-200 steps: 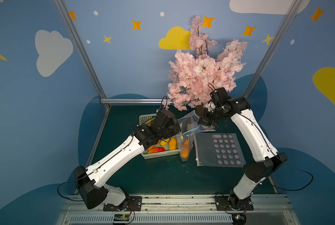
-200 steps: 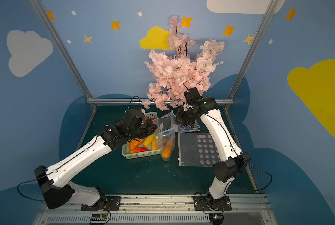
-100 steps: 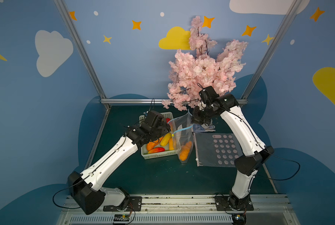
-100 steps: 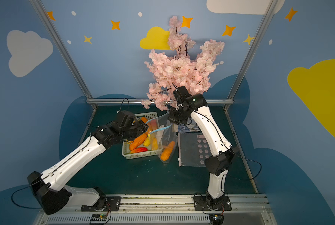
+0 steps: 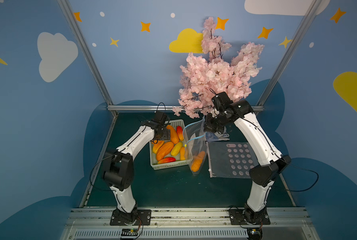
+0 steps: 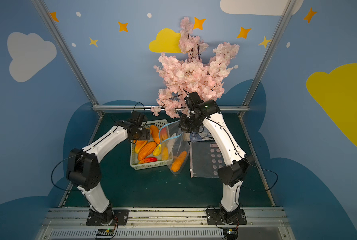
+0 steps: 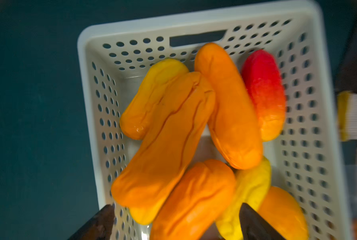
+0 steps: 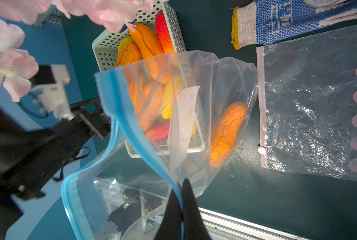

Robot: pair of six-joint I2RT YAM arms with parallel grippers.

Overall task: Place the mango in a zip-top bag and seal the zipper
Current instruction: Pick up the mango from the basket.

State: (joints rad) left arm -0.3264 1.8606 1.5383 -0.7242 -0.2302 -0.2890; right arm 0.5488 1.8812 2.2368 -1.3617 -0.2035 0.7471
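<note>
- Pinches the bag [image 8: 196, 68] by its blue zip [image 8: 131, 128] with the right gripper [image 8: 182, 187], fingers clenched on the strip.
- Hangs it upright, mouth gaping, bottom touching the basket [image 5: 169, 166] at its corner.
- Holds the mango [image 5: 198, 161] low inside, tilted.
- Spreads the left gripper [image 7: 176, 207] over the basket's fruit [image 7: 165, 133], fingers released, grasping nothing.
- Leaves a flat bag [image 5: 229, 162] on the table under the right arm, a glove [image 5: 217, 136] just behind.
</note>
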